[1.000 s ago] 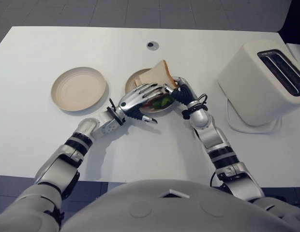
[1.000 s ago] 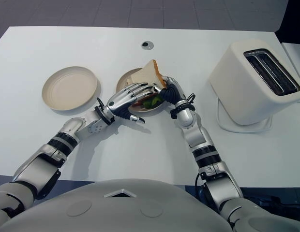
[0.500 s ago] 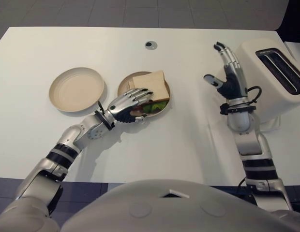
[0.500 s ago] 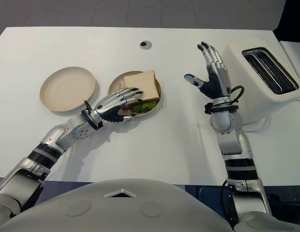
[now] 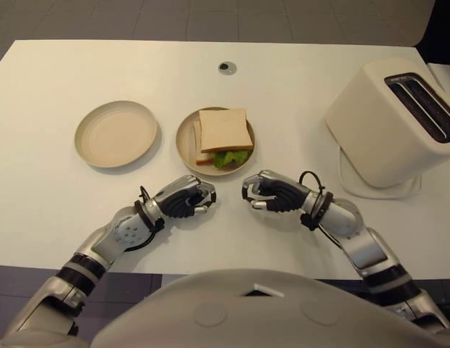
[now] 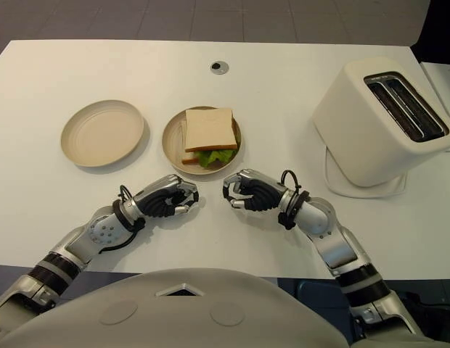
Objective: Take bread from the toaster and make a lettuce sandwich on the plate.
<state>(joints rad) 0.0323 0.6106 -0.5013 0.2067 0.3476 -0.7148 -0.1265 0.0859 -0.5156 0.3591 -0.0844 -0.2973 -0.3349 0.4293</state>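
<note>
Furthest to the left, an empty plate (image 5: 116, 134) is sitting on the white bench (image 5: 58, 72), up and away to the left of the left hand (image 5: 185, 198). That left hand is moving low over the bench near the front edge, its fingers curling tightly into a fist and gripping nothing, with the knuckles pointing toward the other hand. Just beyond the gap between the two hands, a second plate (image 5: 183, 139) is carrying the sandwich. A square slice of bread (image 5: 223, 129) is lying flat on top, green lettuce (image 5: 228, 158) is poking out from under the edge nearest the hands, and a sliver of a lower slice is showing at the side toward the left hand. The sandwich plate is lying apart from both hands, touched by neither. Further back from the hands, a small dark round fitting (image 5: 226, 68) is sitting in the bench surface. The right hand (image 5: 272, 193) is moving above the bench, level with the left one, facing it across a narrow gap, its fingers likewise balling into a fist and holding nothing. Well off to the right of the right hand and further back, the white toaster (image 5: 392, 119) is standing on a pale base, its two dark slots facing upward.
</note>
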